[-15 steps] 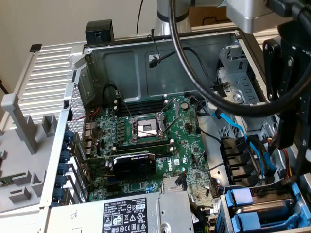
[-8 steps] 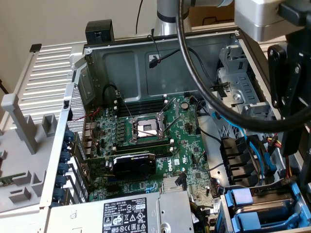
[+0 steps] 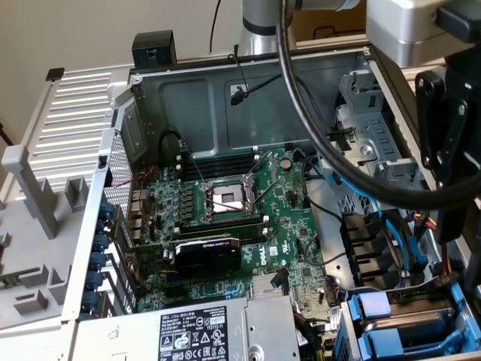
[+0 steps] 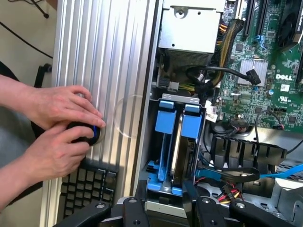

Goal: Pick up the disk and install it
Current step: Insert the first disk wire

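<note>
The arm (image 3: pixel 261 22) is a smooth silver-grey tube that ends in a pale grey wrist block (image 3: pixel 409 30). A thick black cable (image 3: pixel 297 113) runs from it in a wide loop. The gripper (image 4: pixel 163 201) is matt black, built of angular links (image 4: pixel 87 215) joined by round silver pins (image 4: pixel 236 205).

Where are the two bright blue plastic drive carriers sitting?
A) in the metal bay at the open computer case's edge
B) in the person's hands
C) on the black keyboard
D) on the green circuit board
A: the blue carriers sit side by side in the metal bay beside the green circuit board; the person's hands are on a dark round knob outside the case.
</note>
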